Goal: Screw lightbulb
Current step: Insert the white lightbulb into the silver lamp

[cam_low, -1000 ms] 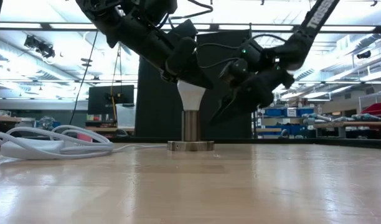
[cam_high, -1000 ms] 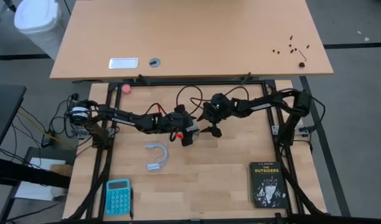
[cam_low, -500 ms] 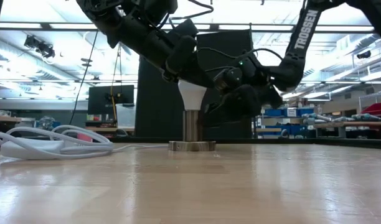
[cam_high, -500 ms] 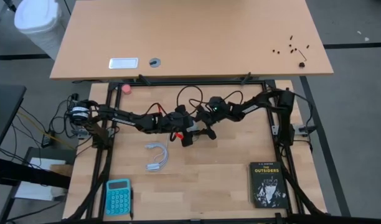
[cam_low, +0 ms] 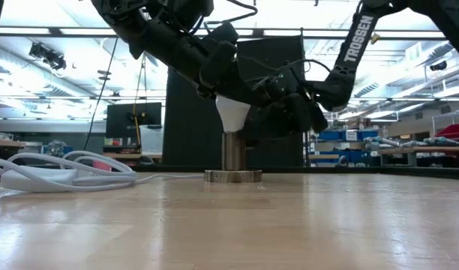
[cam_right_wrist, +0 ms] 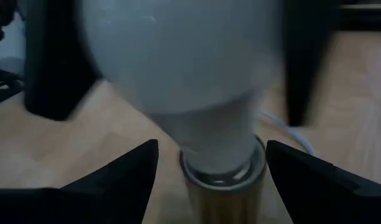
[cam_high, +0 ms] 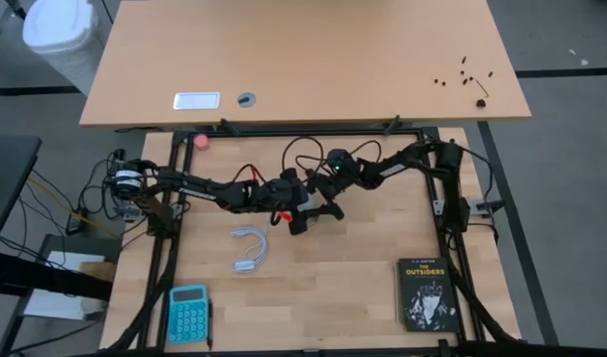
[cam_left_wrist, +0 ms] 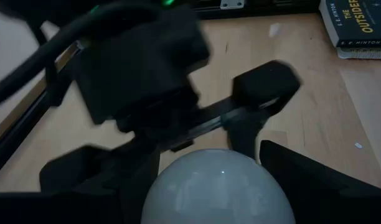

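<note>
Low view has the left gripper point(cam_low: 218, 79) clamped on the lightbulb point(cam_low: 232, 113) above the socket point(cam_low: 232, 154) while the right gripper point(cam_right_wrist: 210, 163), fingers apart, is just right of the bulb's lower part, so closing crooked could cross-thread it.

A light wooden table point(cam_high: 363, 288) fills the lower middle of the high view. At its centre stands a metal socket point(cam_low: 232, 161) on a round base. A coiled white cord point(cam_high: 250, 248) lies left of centre, a blue calculator point(cam_high: 187, 313) at lower left, a black book point(cam_high: 425, 294) at lower right.
</note>
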`<state>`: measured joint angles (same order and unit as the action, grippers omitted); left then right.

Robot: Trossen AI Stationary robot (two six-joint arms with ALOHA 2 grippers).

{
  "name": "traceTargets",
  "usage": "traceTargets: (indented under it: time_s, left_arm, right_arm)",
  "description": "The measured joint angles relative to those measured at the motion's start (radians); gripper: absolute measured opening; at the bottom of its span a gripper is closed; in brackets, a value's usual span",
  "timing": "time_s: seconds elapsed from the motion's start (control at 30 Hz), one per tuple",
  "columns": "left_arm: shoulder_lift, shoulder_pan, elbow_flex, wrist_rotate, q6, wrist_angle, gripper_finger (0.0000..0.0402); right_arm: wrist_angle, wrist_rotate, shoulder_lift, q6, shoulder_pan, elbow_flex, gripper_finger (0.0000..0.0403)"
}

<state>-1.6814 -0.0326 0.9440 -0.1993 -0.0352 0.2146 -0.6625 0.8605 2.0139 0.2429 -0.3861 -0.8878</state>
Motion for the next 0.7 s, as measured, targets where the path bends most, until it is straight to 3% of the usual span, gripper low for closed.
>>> traceTargets:
  time_s: [0.4, 0.7]
  left_arm:
    - [0.0, 0.002, 0.0, 0.01, -0.009, 0.003, 0.0275]
    - [0.0, 0.002, 0.0, 0.01, -0.011, 0.002, 0.0276]
  right_arm:
    - [-0.028, 0.123, 0.127, 0.025, -0.014, -0.078, 0.03]
    - [-0.048, 0.151, 0.128, 0.069, -0.026, -0.079, 0.0171]
